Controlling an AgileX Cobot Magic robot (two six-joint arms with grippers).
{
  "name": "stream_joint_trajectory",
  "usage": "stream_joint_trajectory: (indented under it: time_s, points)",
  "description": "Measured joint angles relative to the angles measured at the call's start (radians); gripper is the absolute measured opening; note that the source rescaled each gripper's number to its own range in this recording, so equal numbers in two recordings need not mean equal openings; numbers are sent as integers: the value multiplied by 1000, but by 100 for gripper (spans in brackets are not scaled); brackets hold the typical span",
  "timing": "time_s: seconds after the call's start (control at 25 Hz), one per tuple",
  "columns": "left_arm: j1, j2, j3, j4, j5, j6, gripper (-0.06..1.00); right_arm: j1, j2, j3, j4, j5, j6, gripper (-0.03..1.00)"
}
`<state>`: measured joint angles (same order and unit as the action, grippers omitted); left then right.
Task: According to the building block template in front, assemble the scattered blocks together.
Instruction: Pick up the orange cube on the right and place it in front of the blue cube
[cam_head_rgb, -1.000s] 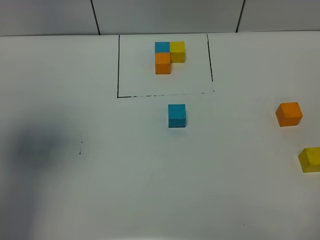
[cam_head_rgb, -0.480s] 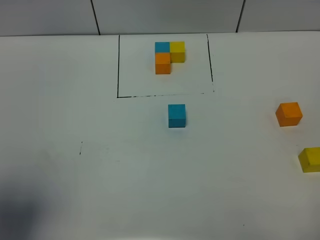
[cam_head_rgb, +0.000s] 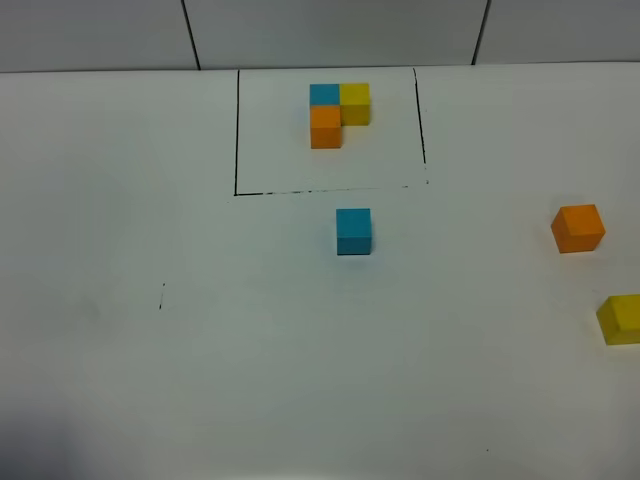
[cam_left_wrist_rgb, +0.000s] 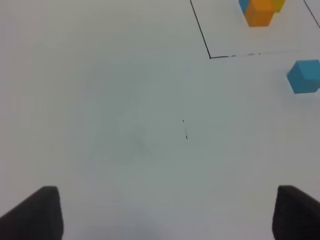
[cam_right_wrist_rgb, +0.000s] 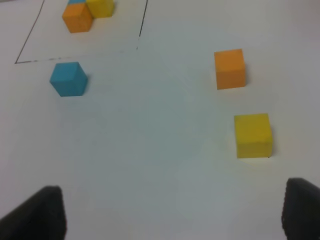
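right gripper: jaws spread wide, nothing between | blue cube: just outside building block template frame | orange cube: near yellow cube, not touching | both well apart from blue cube

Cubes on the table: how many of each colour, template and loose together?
Blue: 2, template blue cube, loose blue cube
Orange: 2, template orange cube, loose orange cube
Yellow: 2, template yellow cube, loose yellow cube
Total: 6

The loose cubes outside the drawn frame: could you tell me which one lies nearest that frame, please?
The blue cube, just outside the frame's near line; the orange cube and yellow cube sit far to the right.
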<state>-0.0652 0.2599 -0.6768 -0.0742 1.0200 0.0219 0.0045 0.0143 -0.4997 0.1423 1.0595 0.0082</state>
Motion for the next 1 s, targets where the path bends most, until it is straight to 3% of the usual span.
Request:
stream_joint_trajectory:
  time_s: [0.68, 1.0]
  points:
    - [0, -182, 28, -78, 57, 61, 70, 0, 0, 0, 0, 0, 0, 75]
    - [0, -186, 126, -76, 40, 64, 69, 0, 0, 0, 0, 0, 0, 75]
